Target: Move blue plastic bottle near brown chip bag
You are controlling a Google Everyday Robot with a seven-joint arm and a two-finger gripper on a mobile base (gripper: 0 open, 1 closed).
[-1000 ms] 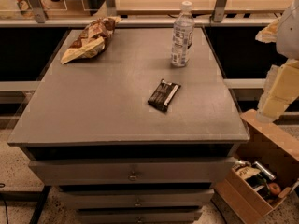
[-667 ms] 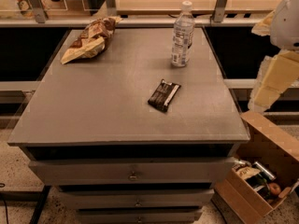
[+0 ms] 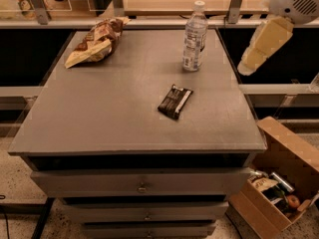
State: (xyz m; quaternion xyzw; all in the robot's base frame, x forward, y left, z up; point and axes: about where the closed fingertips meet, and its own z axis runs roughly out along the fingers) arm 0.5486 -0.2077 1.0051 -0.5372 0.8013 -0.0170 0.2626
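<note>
1. blue plastic bottle (image 3: 194, 36) stood upright near the far right corner of the grey table (image 3: 99, 118). it was clear plastic with a white cap and a pale printed label round its middle, and was the tallest item on the surface.
2. the robot's arm (image 3: 266, 39), white above and cream-yellow below, slanted down off the table's right edge. its gripper (image 3: 246, 66) hung at the low end, to the right of the bottle, apart from it and at about label height. whether the gripper was open or closed could not be told.
3. the brown chip bag (image 3: 94, 41), wrinkled, brown and cream-yellow, lay on its side at the far left corner, well apart from the bottle across the width of the table.
4. a small flat black wrapper (image 3: 175, 101) lay nearer the front, right of centre, between the bottle and the front edge.
5. count on the table: one bottle, one chip bag, one black wrapper.
6. below the top, three drawer fronts (image 3: 142, 183) showed. one open cardboard box (image 3: 284, 153) of mixed items sat on the floor at lower right.
</note>
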